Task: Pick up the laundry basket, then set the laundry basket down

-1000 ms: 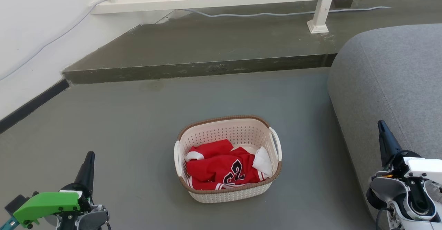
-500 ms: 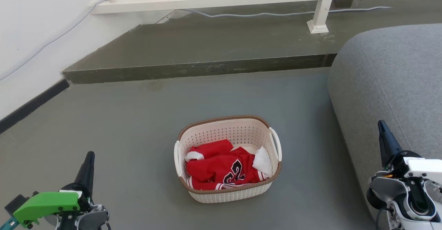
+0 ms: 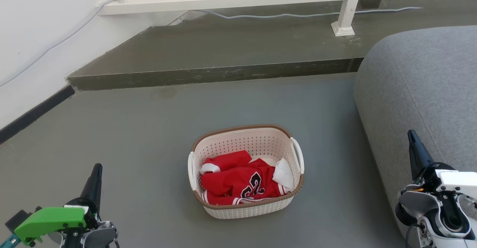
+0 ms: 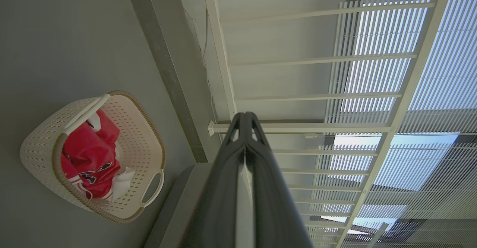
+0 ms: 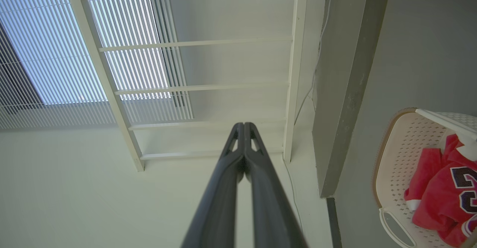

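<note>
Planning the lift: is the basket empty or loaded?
Loaded: a crumpled red jersey and white cloth lie in the basket, upright on the floor.

A crumpled red jersey (image 3: 233,181) hides the floor of the laundry basket (image 3: 242,211), its black number partly lost in folds. My right wrist view crops both at its right edge. Right of the basket, the grey sofa (image 3: 421,91) runs off my head view.
</note>
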`<state>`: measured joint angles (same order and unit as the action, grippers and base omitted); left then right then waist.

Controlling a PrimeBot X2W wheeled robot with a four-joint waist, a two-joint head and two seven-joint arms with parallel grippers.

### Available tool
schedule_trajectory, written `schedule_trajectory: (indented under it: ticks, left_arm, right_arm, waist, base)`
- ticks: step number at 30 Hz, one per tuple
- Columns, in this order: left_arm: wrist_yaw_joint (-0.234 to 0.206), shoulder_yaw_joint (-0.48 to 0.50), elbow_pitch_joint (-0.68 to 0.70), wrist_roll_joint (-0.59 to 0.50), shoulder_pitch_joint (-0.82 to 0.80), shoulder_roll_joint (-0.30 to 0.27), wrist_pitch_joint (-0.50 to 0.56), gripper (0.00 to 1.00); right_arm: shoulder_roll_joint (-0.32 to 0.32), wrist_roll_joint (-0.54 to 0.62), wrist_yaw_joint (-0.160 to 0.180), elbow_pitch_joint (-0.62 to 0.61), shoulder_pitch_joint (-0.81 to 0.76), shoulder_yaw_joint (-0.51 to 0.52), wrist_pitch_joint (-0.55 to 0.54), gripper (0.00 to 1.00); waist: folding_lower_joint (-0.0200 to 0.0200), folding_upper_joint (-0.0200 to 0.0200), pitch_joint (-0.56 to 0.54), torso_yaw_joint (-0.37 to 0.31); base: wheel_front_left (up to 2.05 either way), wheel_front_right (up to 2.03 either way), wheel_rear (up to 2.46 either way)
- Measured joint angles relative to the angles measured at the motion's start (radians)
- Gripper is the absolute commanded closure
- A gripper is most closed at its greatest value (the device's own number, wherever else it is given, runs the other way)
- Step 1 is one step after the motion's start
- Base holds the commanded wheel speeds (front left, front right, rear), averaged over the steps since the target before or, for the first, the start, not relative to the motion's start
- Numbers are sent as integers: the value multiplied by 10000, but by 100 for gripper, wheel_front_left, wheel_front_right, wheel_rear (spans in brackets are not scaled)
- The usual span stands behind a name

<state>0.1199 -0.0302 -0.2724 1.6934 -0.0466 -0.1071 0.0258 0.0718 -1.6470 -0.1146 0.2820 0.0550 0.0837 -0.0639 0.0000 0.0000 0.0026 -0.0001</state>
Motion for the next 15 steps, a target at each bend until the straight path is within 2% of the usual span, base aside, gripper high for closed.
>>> schedule_trajectory:
  ticks: [15]
  left_arm:
    - [2,12,-17,0,-3,2,2,100]
  right_arm:
    - [-6,2,0,0,2,13,0,100]
  waist:
    - [0,1,0,0]
  base:
    - [0,0,0]
